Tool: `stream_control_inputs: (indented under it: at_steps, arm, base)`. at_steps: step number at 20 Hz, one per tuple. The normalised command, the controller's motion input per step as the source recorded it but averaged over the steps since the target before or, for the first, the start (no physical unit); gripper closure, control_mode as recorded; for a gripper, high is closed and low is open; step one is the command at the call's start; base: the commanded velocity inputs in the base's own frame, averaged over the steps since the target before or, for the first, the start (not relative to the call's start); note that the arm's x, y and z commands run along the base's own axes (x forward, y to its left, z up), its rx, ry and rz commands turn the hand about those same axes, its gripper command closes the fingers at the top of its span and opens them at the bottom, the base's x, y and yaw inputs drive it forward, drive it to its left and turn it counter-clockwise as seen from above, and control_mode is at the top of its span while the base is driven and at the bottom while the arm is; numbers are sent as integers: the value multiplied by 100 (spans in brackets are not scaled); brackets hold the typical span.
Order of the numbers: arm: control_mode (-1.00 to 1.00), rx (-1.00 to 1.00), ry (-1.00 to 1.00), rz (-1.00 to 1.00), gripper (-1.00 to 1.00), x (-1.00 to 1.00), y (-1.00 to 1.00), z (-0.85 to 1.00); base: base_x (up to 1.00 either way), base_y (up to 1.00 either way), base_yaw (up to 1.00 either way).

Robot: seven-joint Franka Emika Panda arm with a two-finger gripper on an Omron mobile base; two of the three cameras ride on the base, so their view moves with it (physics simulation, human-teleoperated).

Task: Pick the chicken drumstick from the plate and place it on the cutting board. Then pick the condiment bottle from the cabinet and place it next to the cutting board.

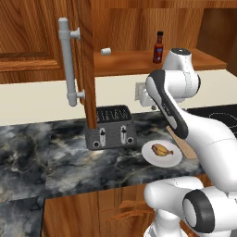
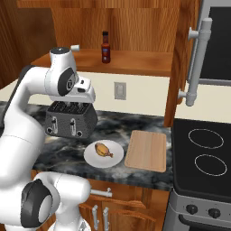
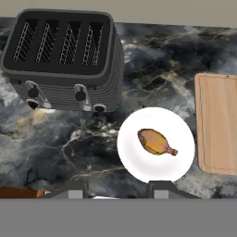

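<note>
Hovering above the bench, hand (image 3: pixel 118 189) part-open, empty; chicken drumstick (image 3: pixel 156 142) lies ahead, slightly right (bone end pointing right).

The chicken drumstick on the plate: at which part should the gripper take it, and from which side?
Grip the chicken drumstick across its thick oval body, probably coming straight down from above: it lies flat on the plate, and its thin bone end offers little to pinch.

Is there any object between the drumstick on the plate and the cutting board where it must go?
Nothing visible. The drumstick lies on the plate, and the cutting board lies right beside the plate with a narrow strip of bare counter between them. The toaster stands on the plate's other side, away from that path.
</note>
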Motion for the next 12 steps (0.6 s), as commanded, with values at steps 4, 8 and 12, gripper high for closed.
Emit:
stream_control_inputs:
  at_steps: [4,8,12]
  arm:
    - [-100,0,0,0,-100,0,0,0]
    - [-100,0,0,0,-100,0,0,0]
    - [-100,0,0,0,-100,0,0,0]
  base:
    - [0,0,0]
    - [0,0,0]
    - [0,0,0]
